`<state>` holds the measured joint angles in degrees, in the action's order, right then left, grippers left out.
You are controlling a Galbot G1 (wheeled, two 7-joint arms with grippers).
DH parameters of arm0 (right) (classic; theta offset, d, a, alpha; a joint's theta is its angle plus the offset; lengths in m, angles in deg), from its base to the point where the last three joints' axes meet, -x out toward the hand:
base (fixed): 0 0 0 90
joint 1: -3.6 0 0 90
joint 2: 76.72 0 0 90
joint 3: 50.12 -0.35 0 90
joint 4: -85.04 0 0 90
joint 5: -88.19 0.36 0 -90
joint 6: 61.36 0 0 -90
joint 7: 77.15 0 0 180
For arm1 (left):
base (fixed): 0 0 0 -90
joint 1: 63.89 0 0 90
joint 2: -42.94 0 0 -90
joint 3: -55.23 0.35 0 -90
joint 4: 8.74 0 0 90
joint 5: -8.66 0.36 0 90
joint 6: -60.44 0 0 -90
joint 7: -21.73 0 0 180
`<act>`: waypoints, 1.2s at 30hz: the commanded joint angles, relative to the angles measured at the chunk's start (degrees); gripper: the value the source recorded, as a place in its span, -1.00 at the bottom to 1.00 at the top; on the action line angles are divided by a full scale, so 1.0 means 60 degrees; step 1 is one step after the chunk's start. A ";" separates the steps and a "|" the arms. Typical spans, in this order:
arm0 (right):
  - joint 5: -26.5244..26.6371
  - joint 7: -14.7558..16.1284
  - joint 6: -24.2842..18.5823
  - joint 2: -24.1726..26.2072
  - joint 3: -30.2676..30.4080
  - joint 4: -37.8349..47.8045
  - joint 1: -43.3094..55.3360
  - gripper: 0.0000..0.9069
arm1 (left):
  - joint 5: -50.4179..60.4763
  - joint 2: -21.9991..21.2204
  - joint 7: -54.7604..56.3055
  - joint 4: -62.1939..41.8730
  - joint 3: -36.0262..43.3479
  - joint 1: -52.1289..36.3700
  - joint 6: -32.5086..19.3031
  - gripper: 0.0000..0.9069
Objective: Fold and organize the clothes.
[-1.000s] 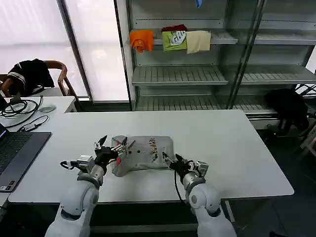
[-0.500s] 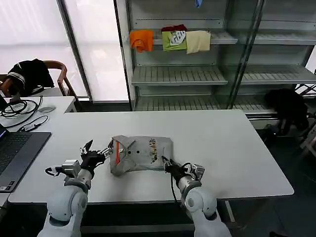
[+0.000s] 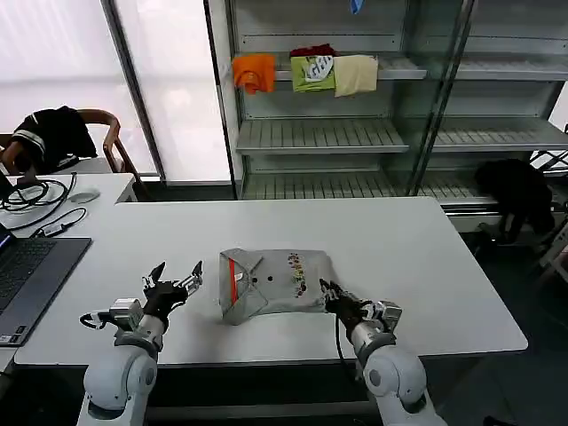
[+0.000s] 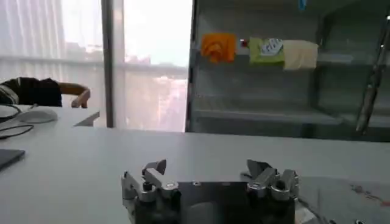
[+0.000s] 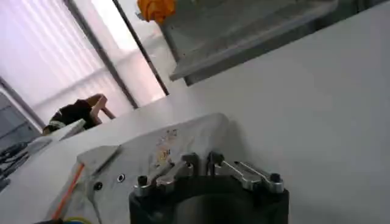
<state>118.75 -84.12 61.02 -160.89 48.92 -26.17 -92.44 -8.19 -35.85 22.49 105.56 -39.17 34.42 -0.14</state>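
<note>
Shifted rightward on white table [image 3: 426, 257], folded grey shirt [image 3: 277, 282]; left gripper [image 3: 175, 279] spread, right gripper [image 3: 330, 294] seemingly pinched at hem.

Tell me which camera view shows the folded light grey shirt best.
The head view: the folded light grey fabric shirt lies whole on the white table, orange-red collar strip and chest print visible. The right wrist view shows it close but partly cut off behind the right pincer. The left wrist view catches a sliver of its edge.
</note>
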 commanded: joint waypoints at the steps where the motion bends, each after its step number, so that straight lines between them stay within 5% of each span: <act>1: -0.5658 0.0828 -0.1264 0.0775 -0.0037 -0.1347 -0.1221 1.00 | -0.0014 -0.0062 0.0083 0.0005 0.0011 0.0222 -0.0488 1.00; 3: -0.6223 0.0559 -0.1642 0.0907 -0.0099 -0.1580 -0.1423 1.00 | -0.0057 -0.0034 0.0217 -0.0070 0.0035 0.0250 -0.0962 1.00; 8: -0.6252 -0.0007 -0.1015 0.1340 -0.0469 -0.2059 -0.1333 1.00 | -0.0597 0.0083 0.0005 0.0028 -0.0078 0.0404 -0.1383 1.00; 14: -0.5819 0.1104 -0.0625 0.1845 -0.1666 -0.1658 -0.0862 1.00 | -0.0482 0.0124 -0.0083 0.0003 -0.0044 0.0522 -0.1573 1.00; 16: -0.5712 0.2224 -0.0577 0.1971 -0.2053 -0.1355 -0.0769 1.00 | -0.0560 0.0138 -0.0109 0.0192 0.0075 0.0621 -0.1702 1.00; 19: -0.5723 0.2678 -0.0646 0.2105 -0.2109 -0.1108 -0.0705 1.00 | -0.0538 0.0158 -0.0405 0.0392 0.0156 0.0788 -0.1850 1.00; 26: -0.5334 0.1856 -0.0368 0.2055 -0.2064 -0.0435 -0.0164 1.00 | -0.0464 0.0249 -0.0613 0.0088 0.0175 0.0758 -0.2222 1.00; 32: -0.3678 0.1804 -0.0068 0.2329 -0.2318 -0.0230 0.0253 1.00 | -0.0467 0.0499 -0.0561 0.0158 0.0170 0.0700 -0.2231 1.00; 36: -0.3571 0.1833 -0.0012 0.2377 -0.2338 0.0040 0.0483 1.00 | -0.0513 0.0607 -0.0501 -0.0208 0.0142 0.0538 -0.2259 1.00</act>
<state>90.46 -73.86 59.29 -148.34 36.93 -29.41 -92.97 -10.92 -33.34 19.93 106.49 -38.34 38.22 -12.13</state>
